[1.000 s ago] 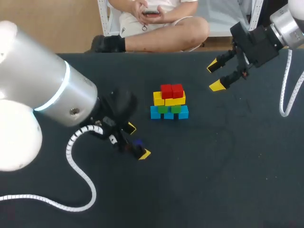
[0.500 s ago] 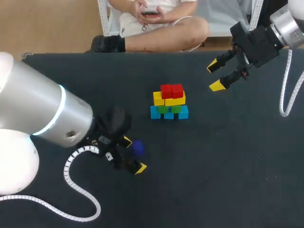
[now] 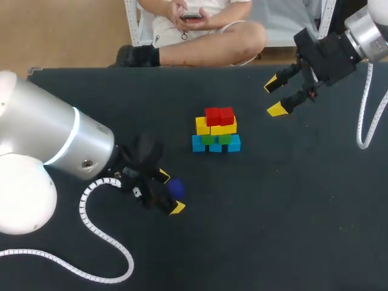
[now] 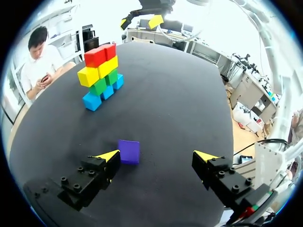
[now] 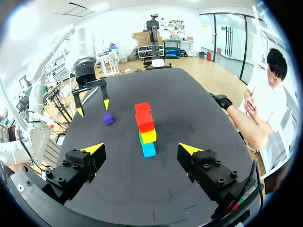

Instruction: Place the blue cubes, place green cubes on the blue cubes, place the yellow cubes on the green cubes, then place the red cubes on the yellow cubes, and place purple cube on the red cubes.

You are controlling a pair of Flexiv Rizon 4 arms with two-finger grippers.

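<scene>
A cube stack [image 3: 216, 130] stands mid-table: blue cubes [image 3: 216, 145] at the bottom, then green [image 3: 216, 139], yellow [image 3: 215, 127] and red cubes [image 3: 219, 115] on top. The purple cube [image 3: 176, 188] lies alone on the table, nearer the front and to the left. My left gripper [image 3: 170, 192] is open above it. In the left wrist view the purple cube [image 4: 129, 151] sits close beside one fingertip [image 4: 108, 155], well clear of the other, with the stack [image 4: 101, 75] ahead. My right gripper [image 3: 274, 97] hangs open and empty at the back right, its wrist view facing the stack [image 5: 145, 128].
The dark table [image 3: 291, 206] carries nothing else. My left arm's white cable [image 3: 100, 233] loops over the front left. The right wrist view shows my left gripper [image 5: 91, 99] over the purple cube [image 5: 108, 118], beyond the stack.
My left arm has come down, and its gripper now hangs over the purple cube, which shows more fully. The cube, the stack and the right arm have not moved.
</scene>
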